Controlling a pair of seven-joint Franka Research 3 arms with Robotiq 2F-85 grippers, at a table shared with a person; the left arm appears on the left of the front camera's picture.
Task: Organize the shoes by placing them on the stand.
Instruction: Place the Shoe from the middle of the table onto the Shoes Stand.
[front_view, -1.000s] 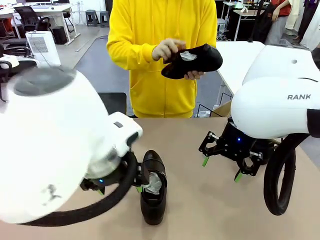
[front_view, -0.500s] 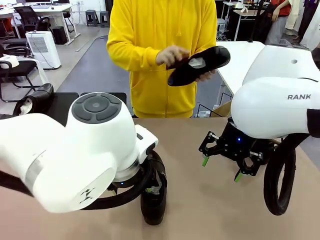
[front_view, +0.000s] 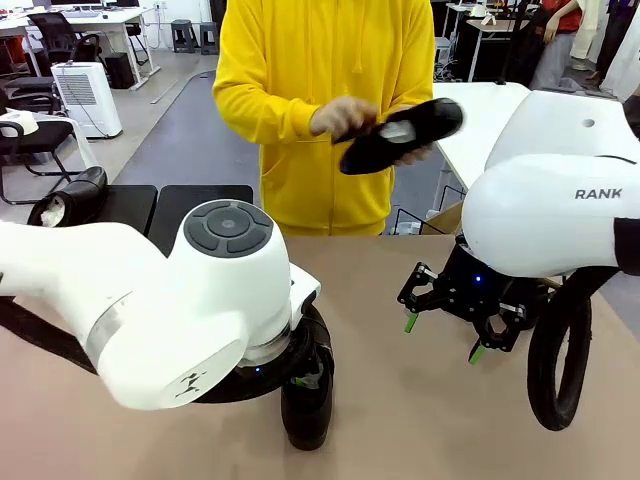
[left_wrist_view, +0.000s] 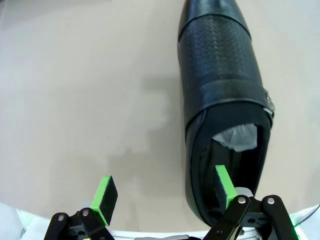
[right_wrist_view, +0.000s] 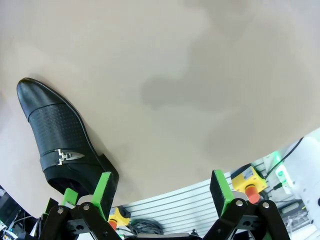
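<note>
— Lying on the counter (front_view: 400, 420), the shoe (left_wrist_view: 222, 100) sat under the left pincer (left_wrist_view: 164, 190). Its open jaws straddled the side wall, one pad over the heel opening, likely for a rim grip.
— Anything hidden?
— That arm covered part of the stand (front_view: 195, 200). The right pincer (front_view: 444, 337) hung open, empty. A person (front_view: 320, 60) held a second shoe (front_view: 400, 135).

The front camera sits on the robot's side of the table (front_view: 420, 430) and looks across it at the person (front_view: 320, 120) standing on the far side. The 2 wrist cameras point down at the tabletop from close up. All 3 views share the black shoe (left_wrist_view: 220, 75) lying on the table, and the left wrist camera is nearest to it.
</note>
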